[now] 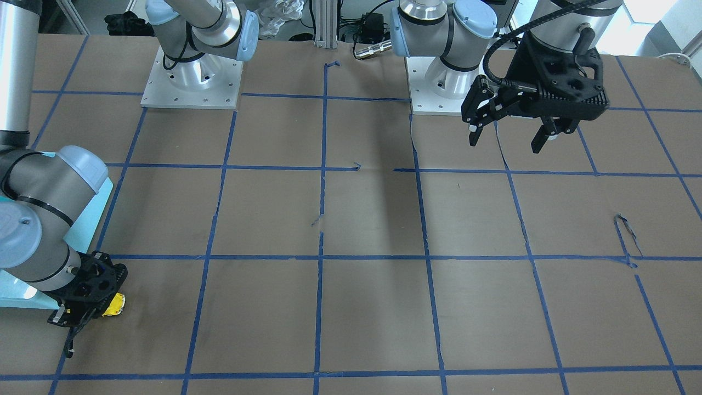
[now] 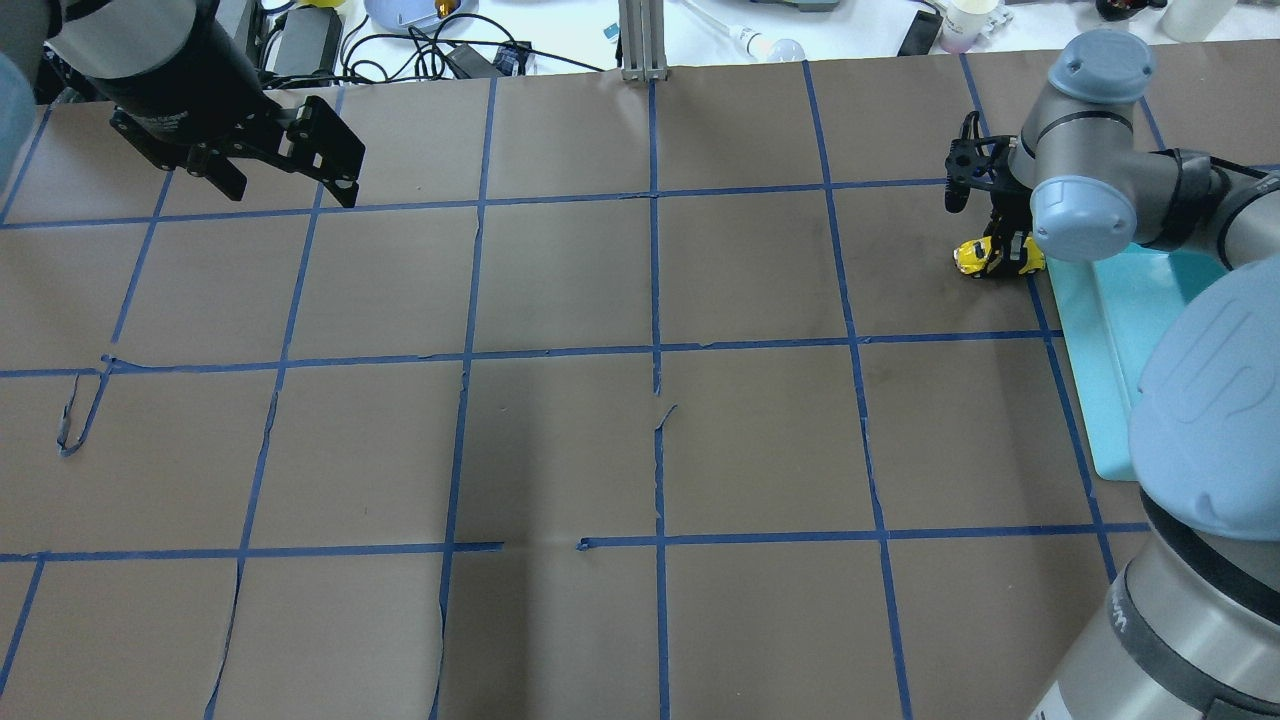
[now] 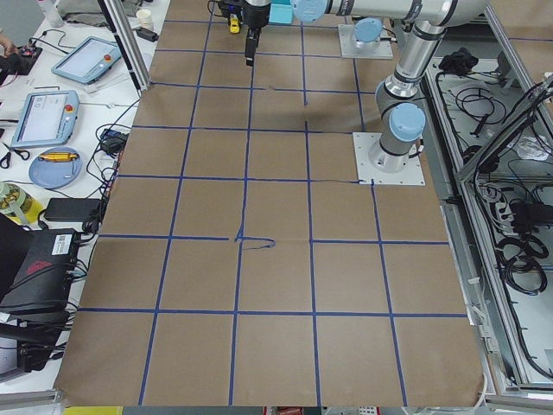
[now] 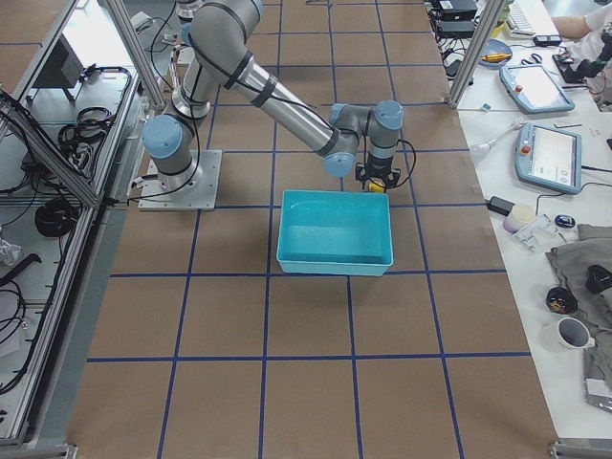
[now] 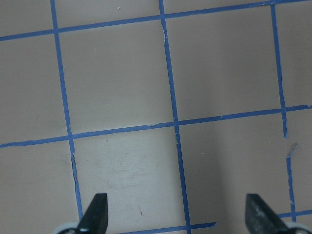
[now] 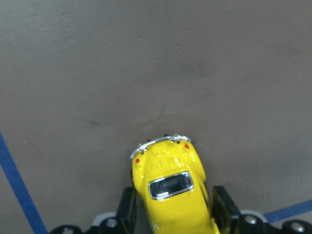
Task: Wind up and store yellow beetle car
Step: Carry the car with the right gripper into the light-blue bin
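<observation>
my right gripper [image 6: 173, 208] was closing on the yellow beetle car [image 6: 165, 170] from its 2 sides, low at the table [image 2: 560, 300], just beside the blue bin [image 4: 335, 261]. to wind it well, i needed flat wheels and a straight pull, clear of the bin wall. open table lay ahead. my left gripper [image 1: 506, 142] hung wide open, far off.

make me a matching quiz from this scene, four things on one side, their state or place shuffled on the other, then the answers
1 yellow beetle car
2 left gripper
3 right gripper
4 teal bin

a open and raised, holding nothing
b nothing in it
c closing on the toy
d on the table just outside the bin

Pairs: 1-d, 2-a, 3-c, 4-b
</observation>
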